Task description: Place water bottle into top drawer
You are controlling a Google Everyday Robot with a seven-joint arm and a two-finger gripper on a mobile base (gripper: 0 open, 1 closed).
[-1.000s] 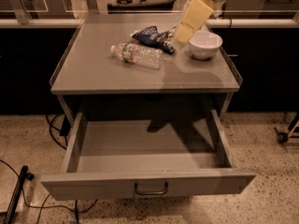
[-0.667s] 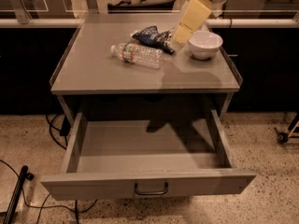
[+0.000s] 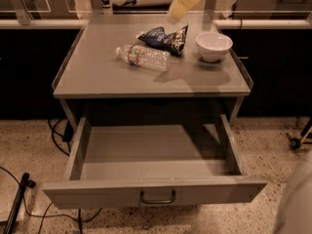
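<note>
Lifted up and slightly left since a second earlier: end effector (image 3: 186, 0)

Found the end effector hanging at the top edge of the view, above the far side of the desk (image 3: 97, 77), partly cropped. Could not tell whether its fingers were apart or together. Touched nothing on the desk. Found the water bottle (image 3: 144, 57) below and left of it, nearer the camera, lying on its side on the desk, white cap pointing left, unmoved. Noted a dark blue snack bag (image 3: 165, 38) directly below the end effector, just behind the bottle. Noted a white bowl (image 3: 214, 45) below and to the right, upright, apart from the bag. Saw the top drawer (image 3: 151, 150) far below, pulled out beneath the desk, with its loop handle (image 3: 158, 198) at the front's middle.
</note>
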